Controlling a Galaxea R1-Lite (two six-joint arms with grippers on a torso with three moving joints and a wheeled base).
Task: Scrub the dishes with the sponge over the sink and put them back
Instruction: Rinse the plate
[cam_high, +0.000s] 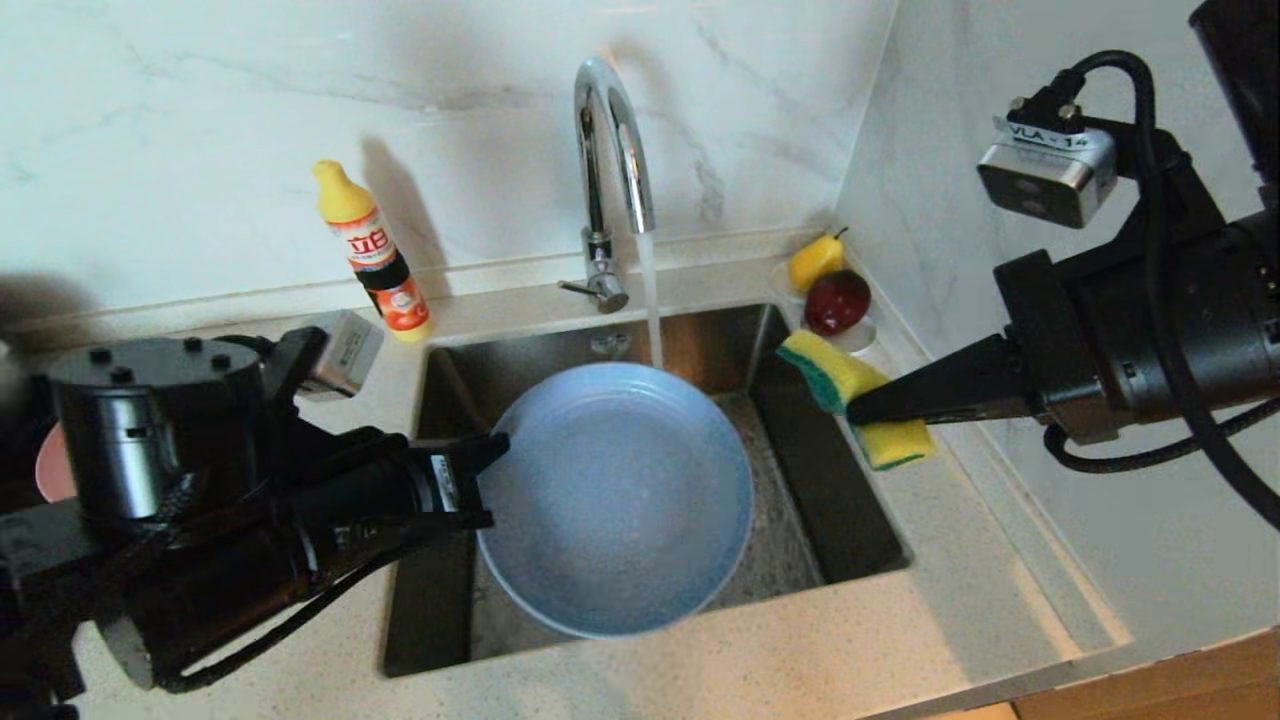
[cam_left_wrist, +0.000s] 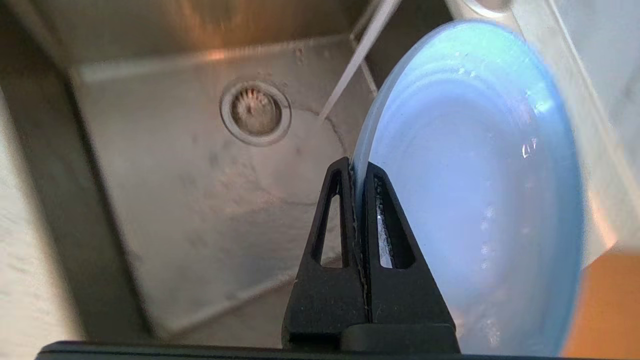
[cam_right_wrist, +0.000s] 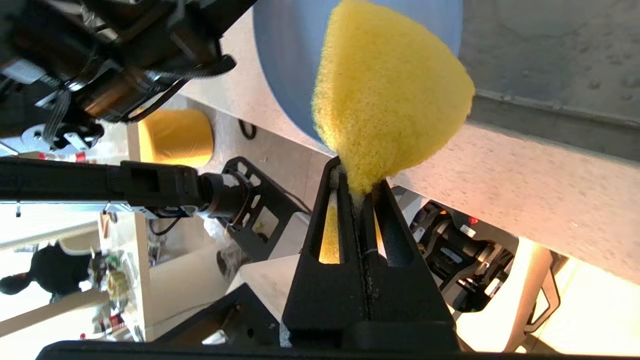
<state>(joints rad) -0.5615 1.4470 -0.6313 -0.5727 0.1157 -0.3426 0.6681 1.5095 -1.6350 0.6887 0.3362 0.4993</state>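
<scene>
Nearest you, over the front of the sink (cam_high: 840, 520), your left gripper (cam_high: 490, 478) is clamped on the rim of the light-blue plate (cam_high: 620, 500), holding it above the basin; the left wrist view shows both fingers pinched tight on the plate's edge, with the drain below it. Water from the tap (cam_high: 610, 140) is running down at the plate's far edge. To the right, your right gripper (cam_high: 862, 408) is closed on the sponge (cam_high: 850, 395), which hangs over the sink's right rim, near the plate but apart from it. You are in the middle of this plate by my reading: it is wet, and the sponge is off it, so either scrubbing or returning it comes next. A bit of pink at the far left edge may be the pink plate (cam_high: 52, 468); I cannot see the teal bowl. Farther back sit a detergent bottle (cam_high: 372, 255), a pear (cam_high: 815, 260) and a red fruit (cam_high: 836, 302).
</scene>
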